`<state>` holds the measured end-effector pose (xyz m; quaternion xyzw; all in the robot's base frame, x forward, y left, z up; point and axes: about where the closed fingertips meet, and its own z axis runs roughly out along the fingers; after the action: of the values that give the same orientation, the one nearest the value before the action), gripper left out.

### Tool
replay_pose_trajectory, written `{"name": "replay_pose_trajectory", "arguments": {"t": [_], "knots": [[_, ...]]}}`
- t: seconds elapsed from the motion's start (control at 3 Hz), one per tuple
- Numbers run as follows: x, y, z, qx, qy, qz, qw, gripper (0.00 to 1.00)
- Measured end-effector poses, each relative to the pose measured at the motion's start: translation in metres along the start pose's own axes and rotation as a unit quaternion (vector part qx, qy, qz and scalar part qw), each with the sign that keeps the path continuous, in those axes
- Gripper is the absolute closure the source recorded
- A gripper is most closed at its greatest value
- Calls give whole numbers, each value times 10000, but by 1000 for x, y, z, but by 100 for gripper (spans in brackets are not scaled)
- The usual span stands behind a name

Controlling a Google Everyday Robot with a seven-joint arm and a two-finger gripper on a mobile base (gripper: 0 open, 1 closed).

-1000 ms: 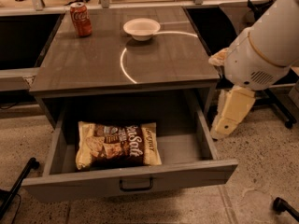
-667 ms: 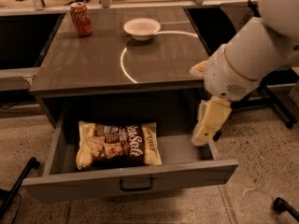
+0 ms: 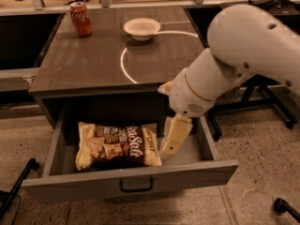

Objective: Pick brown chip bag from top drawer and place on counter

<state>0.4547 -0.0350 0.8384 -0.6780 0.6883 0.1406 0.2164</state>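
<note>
White arm (image 3: 243, 50) extends from upper right, wrist angled downward; gripper (image 3: 168, 149) points down inside right half of the top drawer (image 3: 197, 172).

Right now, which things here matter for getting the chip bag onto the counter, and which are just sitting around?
For the job:
brown chip bag, lying in the open top drawer
counter
gripper, down in the drawer at the bag's right end

Just lying about:
red soda can, on the counter
white bowl, on the counter
</note>
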Motion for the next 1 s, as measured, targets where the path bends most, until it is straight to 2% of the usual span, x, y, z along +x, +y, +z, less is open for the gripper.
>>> {"name": "replay_pose_trajectory", "arguments": {"t": [0.33,0.67,1.0], "knots": [[-22,4,43,-302,-392,69,9987,0],[-22,4,43,-303,-391,70,9988,0],[-10,-13,76,-338,-244,144,9990,0]]}}
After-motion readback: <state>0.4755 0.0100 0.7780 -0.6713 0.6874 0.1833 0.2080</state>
